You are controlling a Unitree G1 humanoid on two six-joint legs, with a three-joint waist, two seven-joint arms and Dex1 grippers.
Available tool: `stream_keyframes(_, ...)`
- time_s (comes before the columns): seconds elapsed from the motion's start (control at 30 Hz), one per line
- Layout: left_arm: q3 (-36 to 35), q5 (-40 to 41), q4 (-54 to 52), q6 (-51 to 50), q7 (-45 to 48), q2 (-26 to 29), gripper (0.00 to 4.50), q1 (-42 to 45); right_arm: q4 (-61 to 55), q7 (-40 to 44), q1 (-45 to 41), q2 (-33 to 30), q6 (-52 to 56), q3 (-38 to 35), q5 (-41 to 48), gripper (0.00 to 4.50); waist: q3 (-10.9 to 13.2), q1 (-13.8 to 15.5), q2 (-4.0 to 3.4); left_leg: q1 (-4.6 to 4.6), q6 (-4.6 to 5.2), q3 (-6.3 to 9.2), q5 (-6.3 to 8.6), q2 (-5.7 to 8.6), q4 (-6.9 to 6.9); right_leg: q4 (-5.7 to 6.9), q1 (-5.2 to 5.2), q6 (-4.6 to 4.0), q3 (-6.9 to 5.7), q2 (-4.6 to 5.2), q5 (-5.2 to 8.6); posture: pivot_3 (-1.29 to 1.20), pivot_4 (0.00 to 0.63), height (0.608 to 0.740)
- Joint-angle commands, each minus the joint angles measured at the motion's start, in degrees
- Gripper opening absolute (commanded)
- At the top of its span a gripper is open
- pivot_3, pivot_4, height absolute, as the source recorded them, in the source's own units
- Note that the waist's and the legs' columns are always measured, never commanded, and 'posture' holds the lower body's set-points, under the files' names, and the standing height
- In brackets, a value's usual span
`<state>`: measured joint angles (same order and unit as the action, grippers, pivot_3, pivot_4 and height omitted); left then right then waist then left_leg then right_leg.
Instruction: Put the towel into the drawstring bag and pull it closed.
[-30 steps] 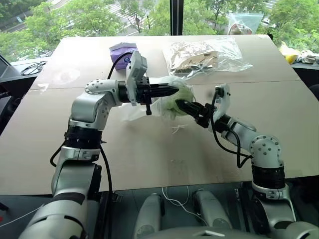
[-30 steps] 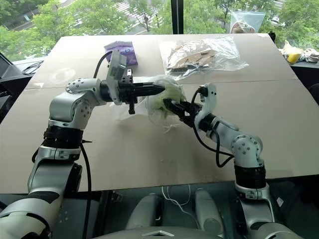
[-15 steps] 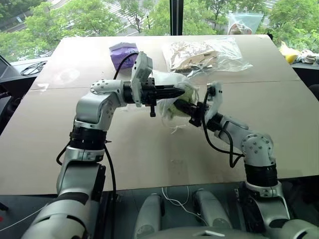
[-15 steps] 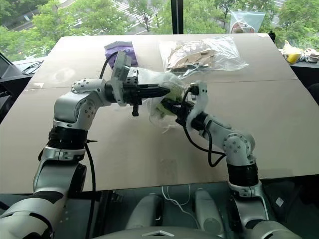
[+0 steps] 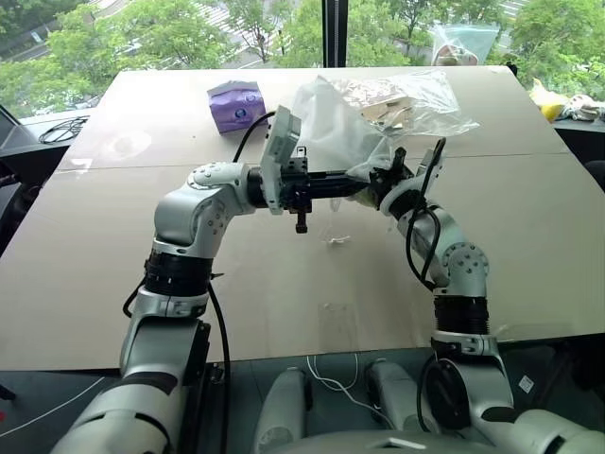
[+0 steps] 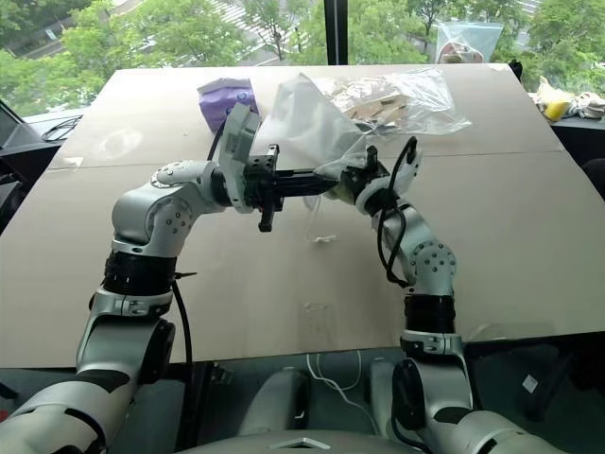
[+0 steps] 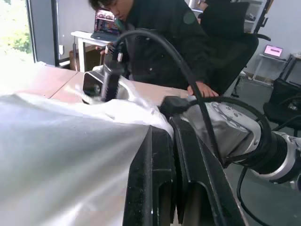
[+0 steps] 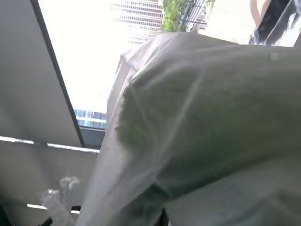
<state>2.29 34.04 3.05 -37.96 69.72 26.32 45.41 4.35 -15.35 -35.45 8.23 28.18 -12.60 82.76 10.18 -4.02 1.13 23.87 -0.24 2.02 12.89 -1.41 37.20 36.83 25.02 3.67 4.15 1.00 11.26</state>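
Now the right gripper (image 5: 383, 180), open a moment ago, is pinching shut on the mouth of the drawstring bag (image 5: 336, 128), meeting the left gripper (image 5: 357, 185), which is staying clamped on the same gathered fabric. Together they are lifting the bag off the table (image 5: 142, 255), so it is billowing upward. The towel (image 8: 197, 113) is sitting inside as a green shadow, but it still has to be worked fully in before the closing pull. The cords' held ends are hidden between the fingers.
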Motion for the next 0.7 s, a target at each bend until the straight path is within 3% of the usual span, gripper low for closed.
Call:
stream_keyframes(0.03,-1.58,0.54,0.55,2.48,0.25,0.08,0.0,1.4,-1.61,-7.47,-6.25,8.89,-4.12,1.57,-2.86,0.02,0.0,-0.08,0.0,0.0,0.0,0.0,0.0,0.0,-0.01,0.0,0.0,0.0,0.0,0.0,0.0,0.0,0.15,0.74)
stream_keyframes(0.1,-1.87,-1.15,3.13,4.46,-1.59,-0.45,0.0,2.34,-3.97,-6.91,-4.04,5.61,-0.6,4.96,-3.08,0.02,0.0,-0.05,-0.01,0.0,0.0,0.0,0.0,0.0,-0.01,0.0,0.01,-0.01,0.0,-0.01,0.0,0.0,0.15,0.74)
stream_keyframes(0.13,-1.92,-1.84,4.35,5.4,-2.35,-0.71,0.0,2.85,-5.18,-6.36,-3.14,4.56,1.0,6.07,-2.55,0.81,0.0,-0.05,-0.01,0.0,0.0,0.0,0.0,0.0,-0.01,0.0,0.02,-0.01,0.0,-0.01,0.0,0.0,0.15,0.74)
stream_keyframes(0.17,-2.05,-2.59,5.79,6.4,-3.3,-1.03,0.0,3.45,-6.45,-6.64,-2.22,3.2,2.29,7.18,-3.45,1.03,0.0,0.03,-0.01,0.01,0.0,0.0,0.0,0.0,-0.01,0.0,0.02,-0.01,0.0,-0.01,0.0,0.0,0.15,0.74)
stream_keyframes(0.23,-2.19,-3.68,7.92,8.3,-4.34,-1.49,0.0,4.35,-7.9,-8.23,-0.75,0.43,4.35,8.66,-6.57,1.88,0.0,0.06,0.0,0.02,0.0,0.0,0.0,0.0,0.0,0.0,0.02,-0.05,0.0,-0.01,-0.03,0.0,0.15,0.74)
stream_keyframes(0.33,-2.96,-4.21,10.32,9.94,-5.87,-2.31,0.0,5.6,-10.38,-6.58,1.85,-6.14,10.02,11.65,-11.88,3.56,0.0,0.22,0.01,0.02,0.0,0.0,0.0,0.01,0.0,-0.02,0.01,-0.09,0.0,0.01,-0.05,0.0,0.15,0.74)
stream_keyframes(0.37,-3.11,-4.34,10.98,10.34,-6.11,-2.44,0.0,5.91,-11.32,-5.24,2.84,-8.49,11.75,12.3,-13.21,3.9,0.0,0.33,0.0,0.03,0.0,0.01,0.0,0.02,0.0,-0.02,0.0,-0.09,0.0,0.02,-0.05,0.0,0.15,0.74)
stream_keyframes(0.7,-2.8,-5.17,12.41,11.16,-5.33,-2.34,0.0,6.04,-17.56,13.88,6.75,-25.45,21.16,14.99,-20.61,3.9,-0.01,0.2,0.01,0.04,0.0,0.0,0.0,0.03,0.02,-0.02,0.01,0.04,0.01,0.01,0.02,0.0,0.15,0.74)
